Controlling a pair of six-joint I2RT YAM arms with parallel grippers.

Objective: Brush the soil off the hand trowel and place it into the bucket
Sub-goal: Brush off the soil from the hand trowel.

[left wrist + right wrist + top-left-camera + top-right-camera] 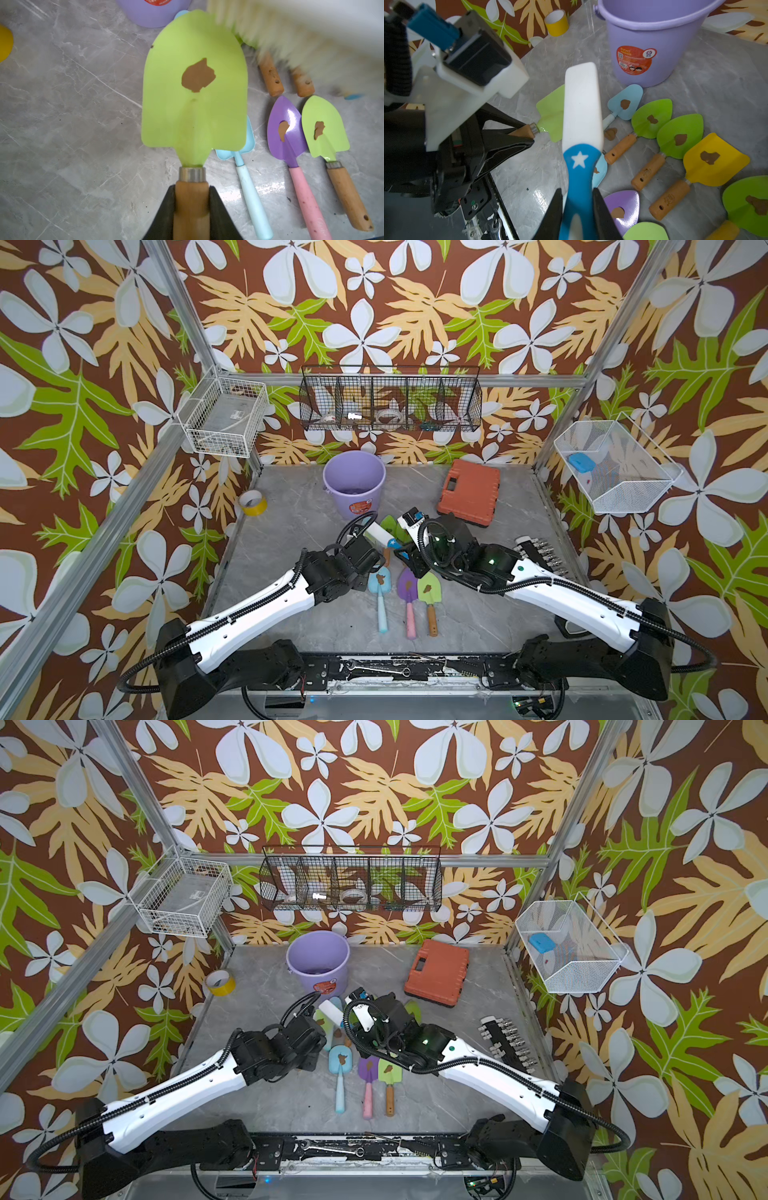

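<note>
Left tool [192, 187] pinching green trowel [194, 108] by its wooden handle. Soil [198, 75] clump sits mid-blade, ahead of that tool. Brush [581, 108] bristles overlap the blade's tip corner, short of the soil. Right tool [578, 193] clamped on the brush's blue handle. Bucket [652, 41] upright on tabletop [716, 83], near the blade tip.

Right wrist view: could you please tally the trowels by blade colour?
Green trowels: 5
Light blue trowels: 2
Purple trowel: 1
Yellow trowel: 1
Total: 9
</note>
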